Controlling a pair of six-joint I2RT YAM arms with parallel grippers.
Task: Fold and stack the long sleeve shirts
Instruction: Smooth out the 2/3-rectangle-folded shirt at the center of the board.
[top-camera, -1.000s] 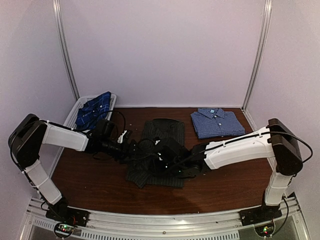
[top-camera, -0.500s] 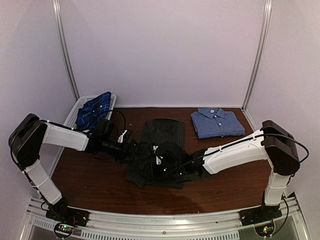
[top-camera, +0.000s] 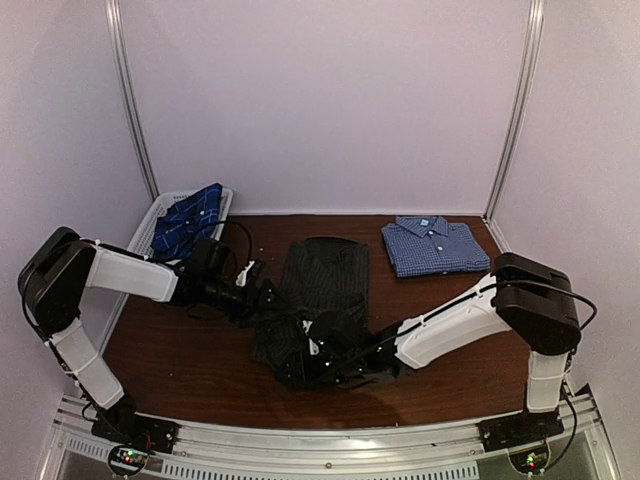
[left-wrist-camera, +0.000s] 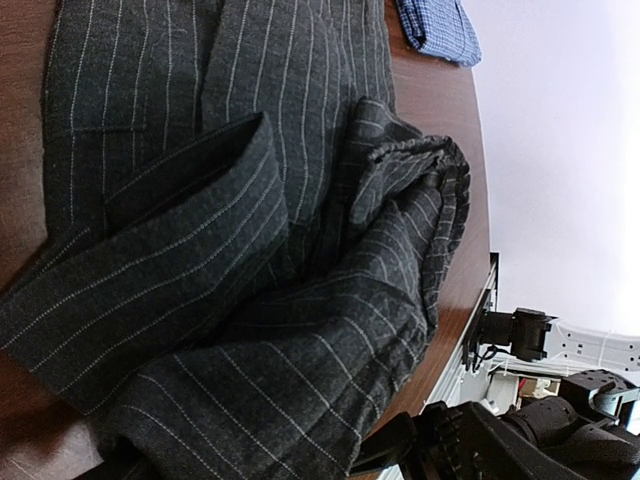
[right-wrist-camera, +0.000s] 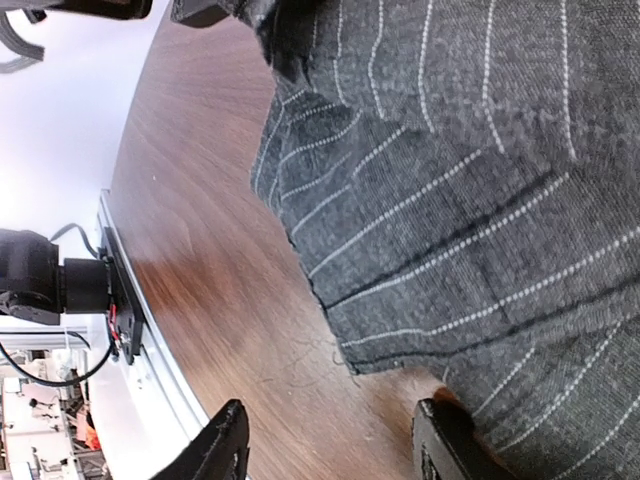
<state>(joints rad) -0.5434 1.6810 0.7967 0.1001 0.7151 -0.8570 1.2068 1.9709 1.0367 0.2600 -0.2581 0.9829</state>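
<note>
Right wrist view: right gripper (right-wrist-camera: 335, 452) gapes wide by the floppy pinstripe shirt (right-wrist-camera: 450, 150), I'd pinch its hem; can't tell on the left gripper (top-camera: 260, 298).

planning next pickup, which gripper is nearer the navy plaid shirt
Left. The left gripper is at the left edge of the pinstripe shirt, front-right of the navy plaid shirt; the right gripper is farther front-right.

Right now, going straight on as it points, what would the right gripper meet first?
Probably the hem of the pinstriped shirt: the open right gripper faces it across a strip of bare table, though depth is unclear.
</note>
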